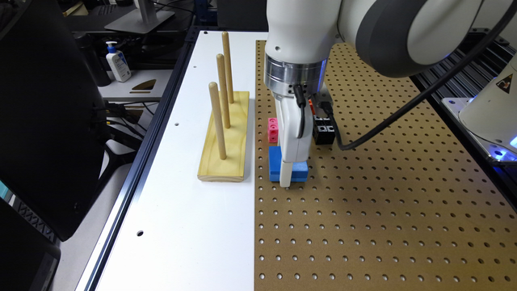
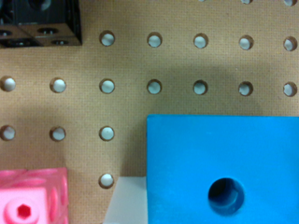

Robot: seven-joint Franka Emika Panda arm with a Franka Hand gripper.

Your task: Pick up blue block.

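Lowered right down onto the blue block (image 1: 299,169), the hand (image 1: 285,178) stands upright with its white finger reaching to the pegboard (image 1: 383,210) at the block's near side. From the wrist view a pale finger (image 2: 126,203) lies flat against one edge of the blue slab (image 2: 224,158), touching it; the opposite finger is out of that picture, so I cannot tell whether the hand has closed on the block or merely brackets it. The block sits flat on the brown pegboard, its round centre hole (image 2: 226,196) facing up, close to the board's edge on the exterior view's left, where the white counter (image 1: 181,202) begins.

Judging by this pose, the arm has come straight down so the fingers can take the slab by its sides; a flat piece like this offers little else to hold. The block looks not yet lifted, since its underside appears to rest on the board.

A pink cube (image 1: 273,130) stands just beyond the block, and a black cube (image 1: 323,133) further right; in the wrist view the pink cube (image 2: 32,196) is near the finger but apart from it. That gap matters: a wide opening could nudge it. Left of the block, on the counter, a wooden base with three upright pegs (image 1: 222,133) stands clear of the work
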